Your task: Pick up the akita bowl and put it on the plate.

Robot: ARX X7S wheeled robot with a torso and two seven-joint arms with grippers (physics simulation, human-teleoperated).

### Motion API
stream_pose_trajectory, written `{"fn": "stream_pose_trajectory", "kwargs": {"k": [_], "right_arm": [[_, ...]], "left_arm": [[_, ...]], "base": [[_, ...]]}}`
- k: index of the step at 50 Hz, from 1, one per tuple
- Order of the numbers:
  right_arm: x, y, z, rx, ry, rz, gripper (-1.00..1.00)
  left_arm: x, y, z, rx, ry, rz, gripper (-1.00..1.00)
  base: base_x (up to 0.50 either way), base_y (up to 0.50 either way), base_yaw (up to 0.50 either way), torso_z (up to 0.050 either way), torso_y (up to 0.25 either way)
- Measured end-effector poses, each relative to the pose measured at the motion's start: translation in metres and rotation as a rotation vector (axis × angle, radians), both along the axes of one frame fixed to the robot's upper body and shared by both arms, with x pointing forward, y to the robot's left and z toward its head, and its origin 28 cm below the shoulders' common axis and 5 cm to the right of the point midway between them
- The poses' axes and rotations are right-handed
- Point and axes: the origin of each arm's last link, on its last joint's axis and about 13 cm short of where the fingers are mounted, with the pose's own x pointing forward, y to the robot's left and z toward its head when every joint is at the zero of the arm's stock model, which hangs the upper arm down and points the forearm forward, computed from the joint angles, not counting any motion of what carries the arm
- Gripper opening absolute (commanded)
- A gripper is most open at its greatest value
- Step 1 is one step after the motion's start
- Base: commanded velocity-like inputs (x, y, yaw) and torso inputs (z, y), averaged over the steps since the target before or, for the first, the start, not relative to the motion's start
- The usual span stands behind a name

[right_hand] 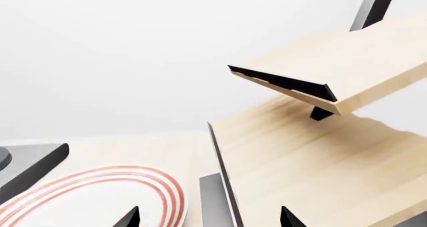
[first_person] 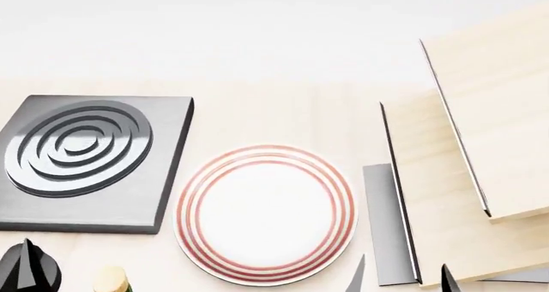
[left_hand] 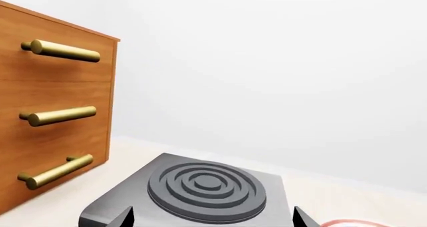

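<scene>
The akita bowl is out of view in every frame. The plate (first_person: 264,215), white with thin red rings, lies flat on the pale table at the middle of the head view. Its rim also shows in the right wrist view (right_hand: 100,187), and a sliver of that rim shows in the left wrist view (left_hand: 353,223). My right gripper (right_hand: 209,219) is open and empty, its tips apart over the plate's right edge and a grey rack foot; the head view shows this gripper (first_person: 403,279) at the bottom. My left gripper (left_hand: 212,219) is open and empty near the stove burner's front edge.
A dark grey square stove burner (first_person: 81,160) sits left of the plate. A wooden drawer cabinet (left_hand: 53,112) with brass handles stands beside it. A tilted wooden rack (first_person: 463,163) with dark metal edges fills the right. A small beige round object (first_person: 110,280) shows at the bottom left.
</scene>
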Motion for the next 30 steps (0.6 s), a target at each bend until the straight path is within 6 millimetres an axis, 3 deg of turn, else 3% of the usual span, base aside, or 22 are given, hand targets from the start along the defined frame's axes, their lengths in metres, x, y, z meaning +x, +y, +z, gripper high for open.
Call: {"fn": "stream_pose_trajectory", "kwargs": {"k": [17,30], "right_arm": [[-0.0001,0.0004,-0.0006,-0.004,-0.001,-0.001,1.00],[0.0000,0.0004,-0.0016,-0.001,-0.001,0.002,1.00]], "left_arm": [[-0.0001,0.0000,-0.0005,0.000,0.002,0.000,1.00],[0.0007,0.0023,-0.0001,0.007,0.008,0.013,1.00]], "base": [[0.21,0.00,0.00,0.000,0.000],[0.00,0.00,0.00,0.000,0.000]]}}
